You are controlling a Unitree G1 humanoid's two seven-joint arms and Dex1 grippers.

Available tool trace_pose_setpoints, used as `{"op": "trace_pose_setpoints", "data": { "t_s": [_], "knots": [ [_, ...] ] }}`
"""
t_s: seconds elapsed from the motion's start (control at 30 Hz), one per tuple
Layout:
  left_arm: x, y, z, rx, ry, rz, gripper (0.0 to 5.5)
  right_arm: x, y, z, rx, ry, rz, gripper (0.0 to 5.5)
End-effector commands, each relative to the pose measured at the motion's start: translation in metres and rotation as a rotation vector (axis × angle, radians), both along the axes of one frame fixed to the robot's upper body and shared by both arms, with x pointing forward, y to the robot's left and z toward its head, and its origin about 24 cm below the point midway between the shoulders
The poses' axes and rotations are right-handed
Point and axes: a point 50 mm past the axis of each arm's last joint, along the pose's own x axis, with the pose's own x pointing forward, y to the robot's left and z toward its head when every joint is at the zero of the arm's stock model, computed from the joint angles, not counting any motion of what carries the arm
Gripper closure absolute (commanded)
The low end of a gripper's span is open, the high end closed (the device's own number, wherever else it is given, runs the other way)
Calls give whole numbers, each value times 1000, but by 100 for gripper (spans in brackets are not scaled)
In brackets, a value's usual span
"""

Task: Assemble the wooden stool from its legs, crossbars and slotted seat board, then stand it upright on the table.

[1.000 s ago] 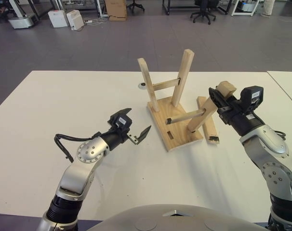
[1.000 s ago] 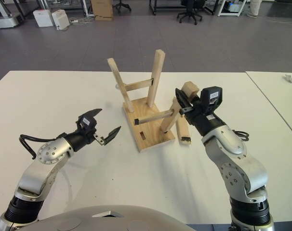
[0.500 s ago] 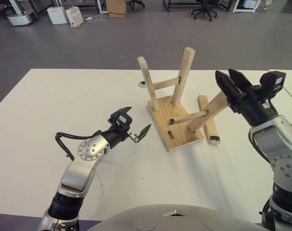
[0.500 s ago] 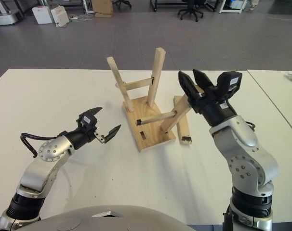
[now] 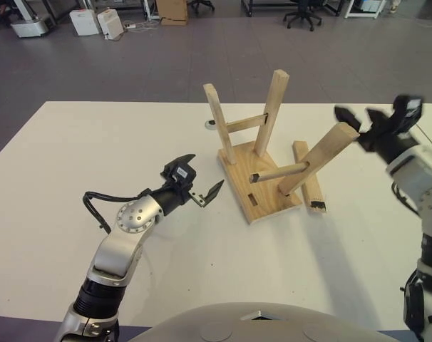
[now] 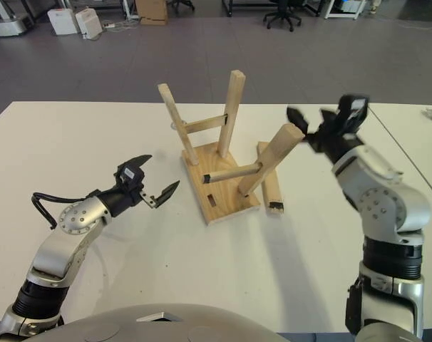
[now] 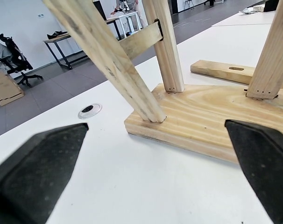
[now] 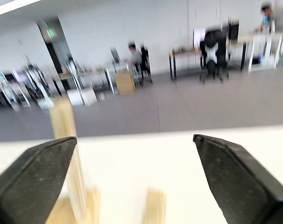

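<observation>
The slotted seat board (image 5: 262,187) lies underside-up on the desk (image 5: 59,157) with three legs socketed. The rightmost leg (image 5: 323,153) leans out toward my right, with a crossbar (image 5: 276,172) sticking out from it, its other end free. The loose leg (image 5: 314,194) lies flat just beside the board's right edge, its long axis running away from me. My right jaws are wide and empty, raised just past the leaning leg's top, so they're nearer that leg than the loose one. My left jaws, also wide and empty, hover low, left of the board.
</observation>
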Motion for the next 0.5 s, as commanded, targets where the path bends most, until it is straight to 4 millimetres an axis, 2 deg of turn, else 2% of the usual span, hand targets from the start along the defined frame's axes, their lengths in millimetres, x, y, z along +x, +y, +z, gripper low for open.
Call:
{"op": "trace_pose_setpoints", "data": {
  "t_s": [0.03,0.13,0.2,0.23,0.33,0.5],
  "knots": [
    [4,2,3,13,-21,-1,10,-13,15,-66,-82,279,70,83],
    [5,2,3,16,-24,4,10,-23,30,-96,-115,398,124,83],
    [5,1,3,17,-25,5,10,-27,29,-107,-176,447,116,83],
    [6,1,3,18,-25,2,10,-29,28,-112,-201,468,107,102],
    [7,0,3,19,-27,0,10,-32,24,-119,-242,490,70,149],
    [7,-2,1,19,-25,3,10,-27,18,-116,-240,458,12,240]
  ]
}}
